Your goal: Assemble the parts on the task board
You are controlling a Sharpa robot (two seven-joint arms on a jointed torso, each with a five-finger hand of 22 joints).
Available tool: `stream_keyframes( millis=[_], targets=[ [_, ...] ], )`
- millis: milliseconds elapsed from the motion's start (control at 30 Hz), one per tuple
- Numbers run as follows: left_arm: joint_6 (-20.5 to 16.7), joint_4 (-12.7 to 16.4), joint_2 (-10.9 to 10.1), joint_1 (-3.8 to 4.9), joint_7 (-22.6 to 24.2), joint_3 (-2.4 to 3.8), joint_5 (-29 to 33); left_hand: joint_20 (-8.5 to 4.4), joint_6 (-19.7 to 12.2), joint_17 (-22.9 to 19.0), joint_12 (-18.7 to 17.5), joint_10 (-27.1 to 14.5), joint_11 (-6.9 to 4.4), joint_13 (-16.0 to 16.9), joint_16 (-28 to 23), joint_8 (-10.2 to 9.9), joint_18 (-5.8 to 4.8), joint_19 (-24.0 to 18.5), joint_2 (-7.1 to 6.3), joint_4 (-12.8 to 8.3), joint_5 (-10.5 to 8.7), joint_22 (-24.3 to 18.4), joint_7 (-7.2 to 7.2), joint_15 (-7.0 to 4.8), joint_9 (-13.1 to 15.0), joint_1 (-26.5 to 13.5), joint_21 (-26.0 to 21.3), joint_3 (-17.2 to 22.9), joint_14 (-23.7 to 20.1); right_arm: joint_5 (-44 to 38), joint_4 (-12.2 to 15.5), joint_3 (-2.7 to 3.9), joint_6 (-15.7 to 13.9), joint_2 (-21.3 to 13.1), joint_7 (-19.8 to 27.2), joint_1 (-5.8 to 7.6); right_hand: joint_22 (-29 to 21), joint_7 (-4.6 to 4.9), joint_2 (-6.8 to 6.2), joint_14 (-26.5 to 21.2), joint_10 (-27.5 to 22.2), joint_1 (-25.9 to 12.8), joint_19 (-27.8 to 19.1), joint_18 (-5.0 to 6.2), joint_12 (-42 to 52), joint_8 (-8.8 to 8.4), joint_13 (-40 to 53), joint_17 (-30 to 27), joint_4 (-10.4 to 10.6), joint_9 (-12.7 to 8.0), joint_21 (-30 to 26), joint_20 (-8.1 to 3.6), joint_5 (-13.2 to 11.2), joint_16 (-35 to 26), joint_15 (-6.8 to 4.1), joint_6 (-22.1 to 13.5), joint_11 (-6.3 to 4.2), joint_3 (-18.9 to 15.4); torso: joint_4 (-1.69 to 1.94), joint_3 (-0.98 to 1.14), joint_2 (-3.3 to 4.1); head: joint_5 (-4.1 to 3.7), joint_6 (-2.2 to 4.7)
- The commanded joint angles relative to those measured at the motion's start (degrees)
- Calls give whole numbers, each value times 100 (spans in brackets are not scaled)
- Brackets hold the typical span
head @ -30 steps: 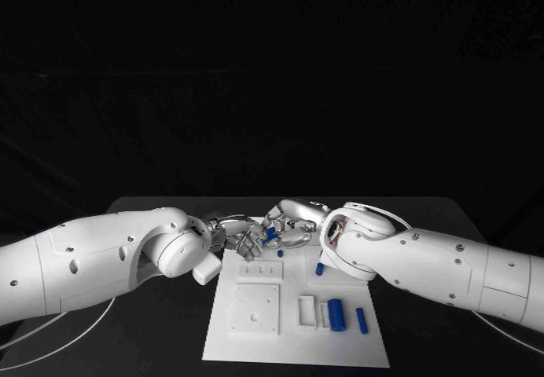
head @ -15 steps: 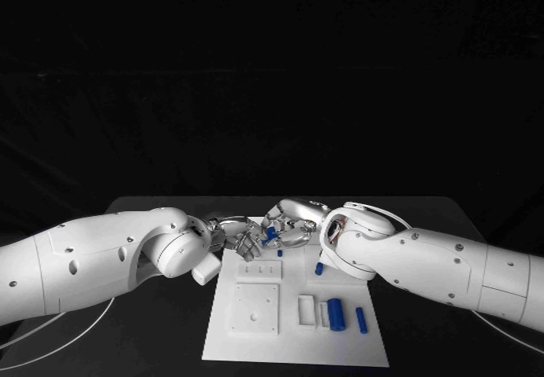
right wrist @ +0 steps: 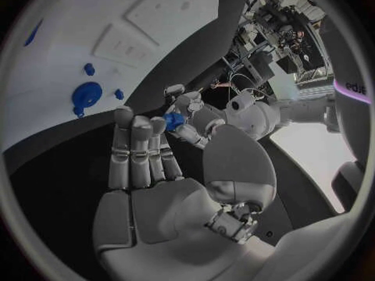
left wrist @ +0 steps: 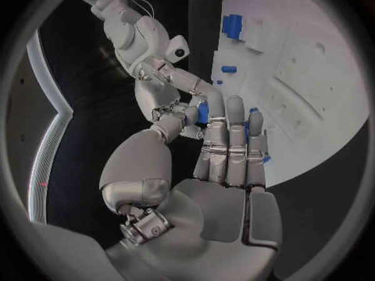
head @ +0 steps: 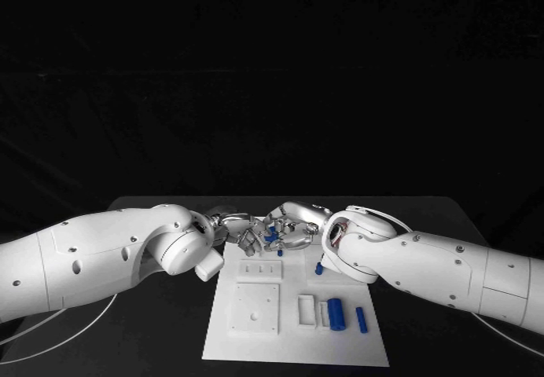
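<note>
Two hands meet above the far end of the white board [head: 295,330], with a small blue part [head: 271,233] between them. The left hand [head: 240,230] comes in from the left and the right hand [head: 297,228] from the right; their fingers crowd round the piece. In the right wrist view the blue part [right wrist: 174,118] sits at the tips of the right hand's fingers [right wrist: 144,150] with the other hand's fingertips against it, so both seem to be pinching it, though I cannot tell which one carries the weight.

Judging by its look, the piece is light, stiff and smooth plastic, likely to slip or twist if pinched at one corner; a hold across its short sides would be safest.

From the head view the near end of the board shows a fat blue cylinder [head: 336,314] and a thin blue pin [head: 362,320] lying beside a raised white block [head: 256,309]. The left wrist view shows the left hand's fingers [left wrist: 230,143] lying nearly straight alongside the part, which the head view hides. The dark surface [head: 148,330] lies all round.
</note>
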Motion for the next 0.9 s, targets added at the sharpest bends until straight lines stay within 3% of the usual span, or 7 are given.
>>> stream_keyframes(
  millis=[33,300,400,633,700,733,900],
  targets=[
    [-67,-17,11,2,59,0,-284,-302,485,10,37,77,-15,14,41,36,-42,44,27,-54,22,-2,-438,-8,91,-30,14,7,31,233,2,6,-113,-59,101,4,-7,116,-100,-91,-111,3,-104,18,-36,-58,-28,-40,5,-25,-67,37,19,-62,42,-197,41,-136,5,2,-2,-4,12],
    [178,-251,69,3,-194,0,-544,-335,537,58,93,125,-51,80,77,59,-42,88,96,-101,54,-3,-464,-36,170,-124,47,22,88,1551,24,5,-382,-383,775,3,-49,259,-151,-657,-703,-64,-702,-66,-216,-117,-289,-275,5,-39,-501,248,210,-425,204,-473,194,-683,1,3,0,15,6],
    [295,-338,76,3,-314,0,-708,-356,564,86,132,141,-71,138,90,73,-42,136,101,-181,315,-10,-481,-57,242,-200,75,47,127,2210,-27,6,-494,-542,1109,3,-60,328,-64,-1081,-1144,14,-1175,-169,-309,-83,-430,-391,1,-19,-769,370,315,-622,310,-508,286,-846,2,4,2,14,12],
    [461,-490,117,4,-591,0,-1746,-411,586,121,205,198,-110,212,133,88,-39,242,99,-228,343,23,-497,-91,338,-212,174,53,213,3329,-471,36,-343,-853,1359,60,-25,420,124,-1580,-1574,-43,-1699,-236,-399,25,-1029,-803,9,12,-1128,531,484,-889,454,-597,374,-1248,-1,5,-8,41,-13],
    [436,-580,162,4,-641,0,-1801,-438,586,152,262,241,-137,251,185,93,-39,292,82,-229,351,35,-502,-117,397,-198,207,64,268,3471,-628,42,-289,-866,1409,86,-122,426,178,-1859,-1710,-95,-2017,-301,-746,67,-1423,-1071,14,17,-1396,611,538,-1204,584,-590,427,-1234,-10,5,-7,49,-19],
    [384,-661,201,5,-696,-1,-1916,-465,577,192,346,293,-166,303,251,91,-35,357,80,-224,339,40,-505,-145,450,-190,223,72,327,3695,-784,56,-270,-870,1462,115,-285,419,209,-2195,-1628,-148,-2469,-410,-1551,156,-2307,-1553,36,25,-1797,751,574,-1722,859,-536,516,-1190,-12,10,-12,60,-36],
    [465,-816,306,8,-940,0,-2285,-661,602,263,843,400,-294,564,575,182,83,843,141,-175,341,162,-574,-332,789,-242,519,41,666,4021,-1126,116,-257,-828,1557,196,-455,395,296,-2272,-1186,-149,-2722,-414,-2654,275,-3717,-2382,32,-46,-2201,900,599,-2364,1052,-476,621,-1192,-14,25,-11,47,-84]
  ],
)
